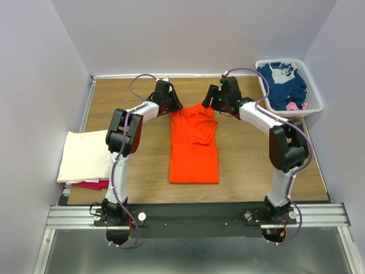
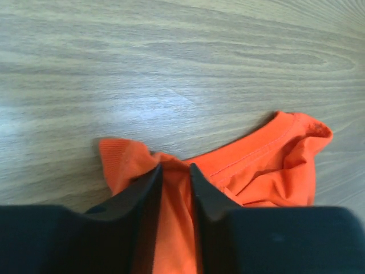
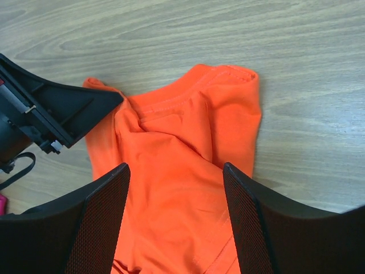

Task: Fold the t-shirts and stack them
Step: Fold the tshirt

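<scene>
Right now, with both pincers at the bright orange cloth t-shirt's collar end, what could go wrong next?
1. Crumpled cloth of the bright orange t-shirt sits between the left pincer's narrowly parted fingers; pulling away may drag the shirt askew.
2. The open right pincer hovers close beside the left one; they might collide.
3. The collar end is wrinkled, so creases may get folded in.

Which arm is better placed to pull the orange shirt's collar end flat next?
Left, probably: the left pincer has the shirt cloth beside the collar between its fingers. The right pincer hangs open above the shirt, holding nothing.
</scene>
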`<action>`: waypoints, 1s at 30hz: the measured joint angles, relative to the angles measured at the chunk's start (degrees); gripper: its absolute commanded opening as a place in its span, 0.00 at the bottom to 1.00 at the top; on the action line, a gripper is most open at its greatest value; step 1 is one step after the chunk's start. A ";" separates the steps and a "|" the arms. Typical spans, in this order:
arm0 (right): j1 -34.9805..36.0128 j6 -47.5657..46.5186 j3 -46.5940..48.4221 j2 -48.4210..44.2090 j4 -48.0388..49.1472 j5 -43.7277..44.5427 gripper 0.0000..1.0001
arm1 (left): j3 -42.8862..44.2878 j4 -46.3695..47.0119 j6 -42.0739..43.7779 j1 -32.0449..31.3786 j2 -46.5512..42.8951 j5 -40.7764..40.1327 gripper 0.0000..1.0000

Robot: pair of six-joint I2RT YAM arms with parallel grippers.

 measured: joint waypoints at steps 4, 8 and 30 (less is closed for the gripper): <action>0.00 -0.39 -0.72 -0.39 0.00 -0.02 0.73 | 0.46 0.31 0.90 0.00 -0.31 1.11 0.50; 0.00 -0.44 -2.75 -2.89 -0.17 0.00 0.73 | 0.42 -0.13 1.73 0.04 -3.06 1.53 0.54; 0.22 3.72 -34.60 -33.35 -8.63 -8.04 0.67 | -53.33 1.27 -1.68 -0.90 -54.88 1.27 0.46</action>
